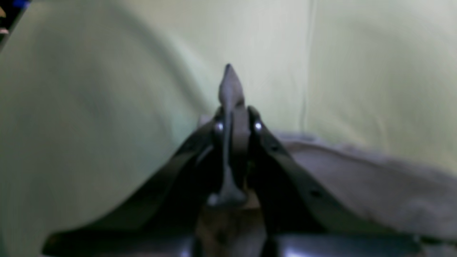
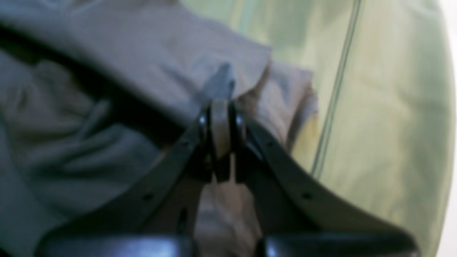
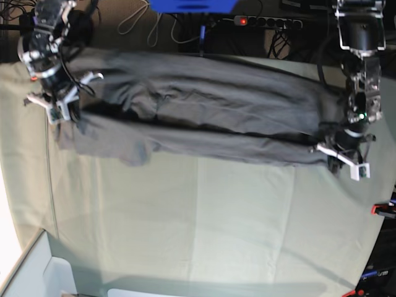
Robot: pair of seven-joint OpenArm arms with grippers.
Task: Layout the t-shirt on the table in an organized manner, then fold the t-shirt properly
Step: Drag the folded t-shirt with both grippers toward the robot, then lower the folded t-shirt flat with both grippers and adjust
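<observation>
Nowhere on the t-shirt [image 3: 204, 117] is writing legible.

Both wrist views are blurred, so we cannot make out the weave or seams of the t-shirt [image 2: 117, 107]. In the base view the table [image 3: 204, 229] runs off the edges, and we cannot see the collar or label among the folds.

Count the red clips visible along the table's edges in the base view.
3: one red clip at the table's right edge, another near the bottom-right corner, and one partly hidden at the upper left. Others may be hidden out of frame.
</observation>
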